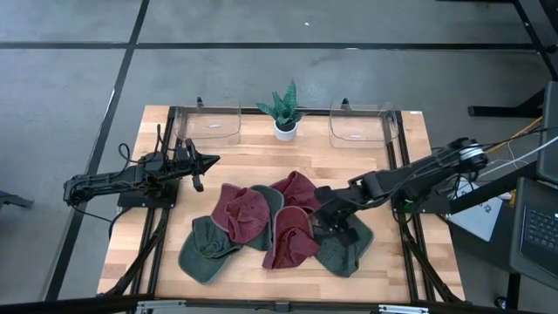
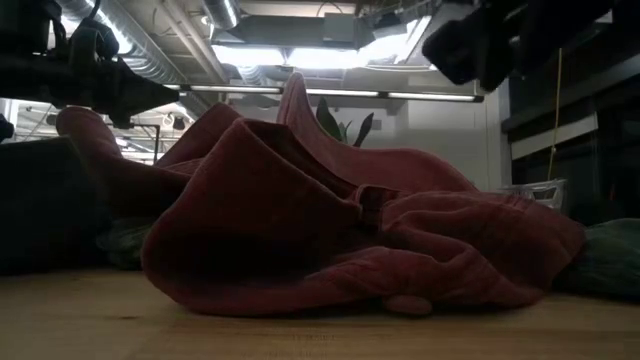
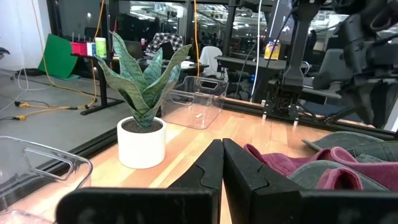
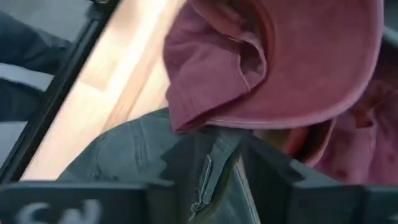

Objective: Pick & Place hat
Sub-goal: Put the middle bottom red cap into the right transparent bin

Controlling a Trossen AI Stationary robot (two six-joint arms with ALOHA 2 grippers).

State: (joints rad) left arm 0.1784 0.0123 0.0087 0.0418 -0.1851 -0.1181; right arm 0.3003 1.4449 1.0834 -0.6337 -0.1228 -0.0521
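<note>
Left gripper [image 1: 207, 160] hovers over the worktop's [image 1: 410, 270] left side, clear of the hats, jaws clenched on nothing; the left wrist view shows the two fingers [image 3: 208, 171] pressed together.

Hats lie in an overlapping pile at centre front. Count from the high view: three maroon, namely a left one [image 1: 240, 211], a front one [image 1: 292, 240] and a rear one [image 1: 296, 190]; at least three green, namely a front-left one [image 1: 205, 250], a middle one [image 1: 266, 209] and a right one [image 1: 349, 244].

Behind the pile: one potted plant [image 1: 286, 112] at rear centre, flanked by two clear bins, left [image 1: 209, 122] and right [image 1: 359, 124].

Right gripper [image 1: 330, 214] moves well above the pile's right side. Its jaws stand partly apart, above the right green hat; whether they grasp a fold of it cannot be told.

No legible writing.
</note>
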